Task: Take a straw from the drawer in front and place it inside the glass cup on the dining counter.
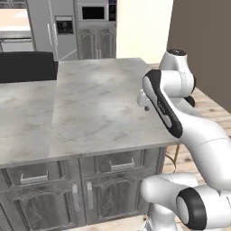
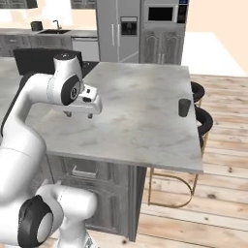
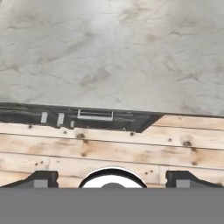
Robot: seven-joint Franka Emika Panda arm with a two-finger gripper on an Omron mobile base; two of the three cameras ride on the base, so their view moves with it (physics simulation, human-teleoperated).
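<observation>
No lettering or label can be made out anywhere, not even on the fridge [image 2: 119, 29] or the built-in oven [image 2: 163, 13] at the far wall. The gripper [image 2: 78, 115] hovers high above the floor in front of the dining counter [image 2: 140, 111], its fingers [image 3: 186, 178] spread wide apart with nothing between them. The glass cup [image 2: 184, 107] stands upright near the counter's right edge, well apart from the hand. Dark bar stools [image 2: 204, 121] tuck in just beyond that edge. Below the slab, closed drawer fronts [image 1: 118, 161] with silver handles face the robot. A black stove back [image 1: 28, 66] stands at the far left. Plank flooring [image 3: 109, 148] runs below.
</observation>
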